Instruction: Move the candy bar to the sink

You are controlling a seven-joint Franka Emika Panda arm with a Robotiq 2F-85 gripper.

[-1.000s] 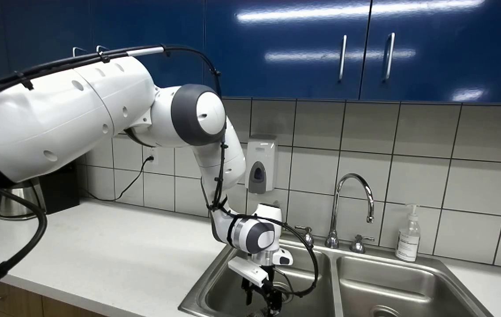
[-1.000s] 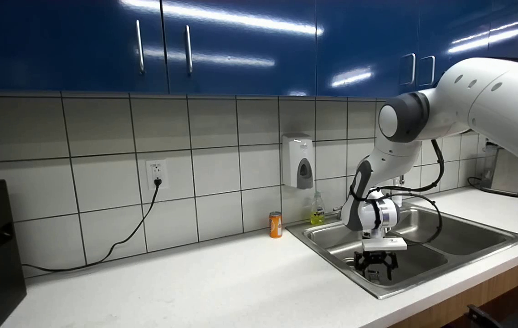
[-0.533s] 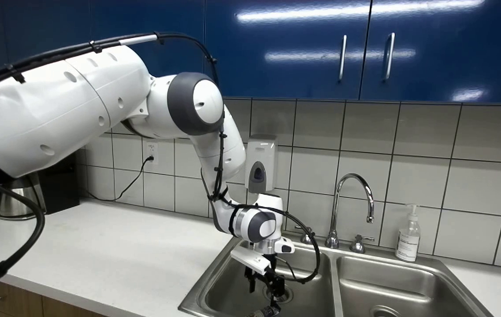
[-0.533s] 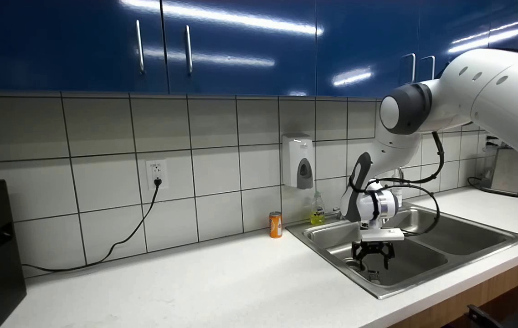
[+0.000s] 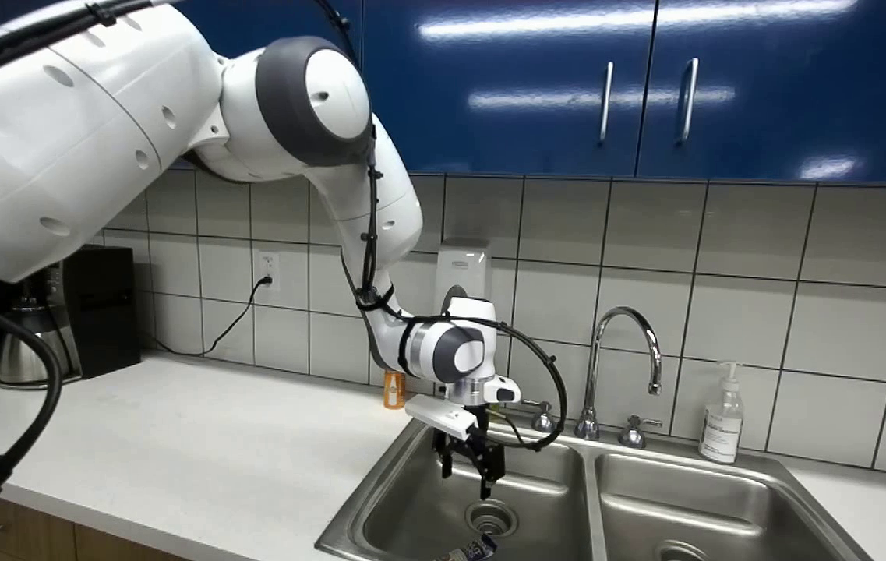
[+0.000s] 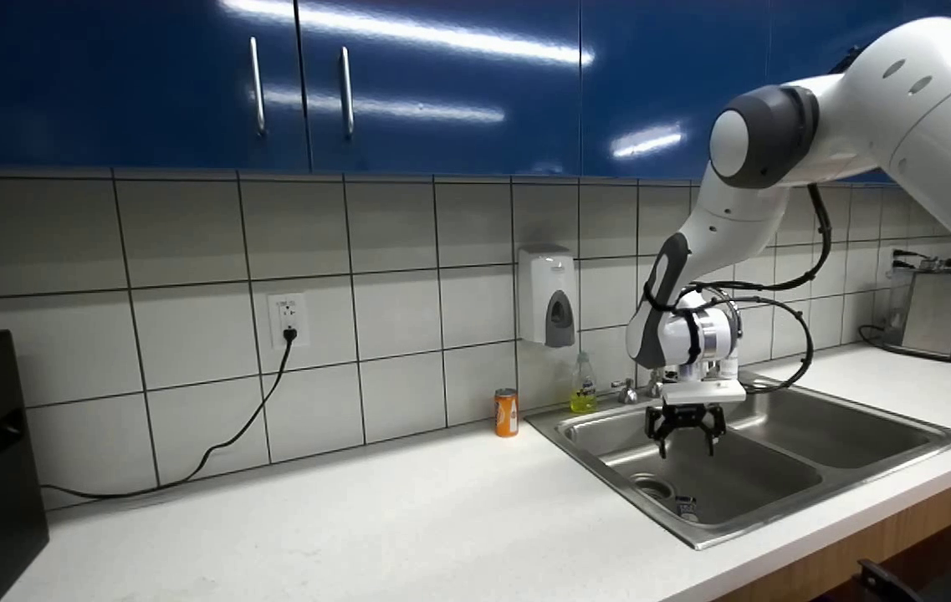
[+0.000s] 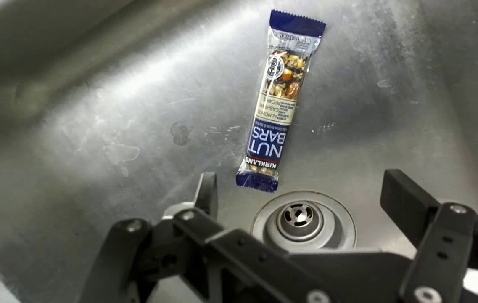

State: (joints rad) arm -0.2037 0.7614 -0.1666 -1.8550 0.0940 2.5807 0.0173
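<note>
Gripper point(image 6: 687, 451) has risen clear of candy bar point(image 7: 278, 105) (near drain point(image 7: 302, 221)).

The bar point(image 7: 280, 101) has navy ends, a cream band and white lettering on blue. I see a silver-grey sink point(image 5: 595, 499), a black gripper point(image 6: 687, 452) and a white arm point(image 5: 131, 86) trimmed in charcoal. The counter point(image 6: 358, 518) is white. Pale grey tiles point(image 6: 391, 311) carry a dark grid. The cupboards point(image 5: 513, 132) are deep blue with white streaks of glare, the can point(image 6: 506, 413) orange.

The double sink point(image 5: 592, 499), white countertop point(image 6: 316, 522) and blue cabinets point(image 6: 450, 92) show a kitchen.
</note>
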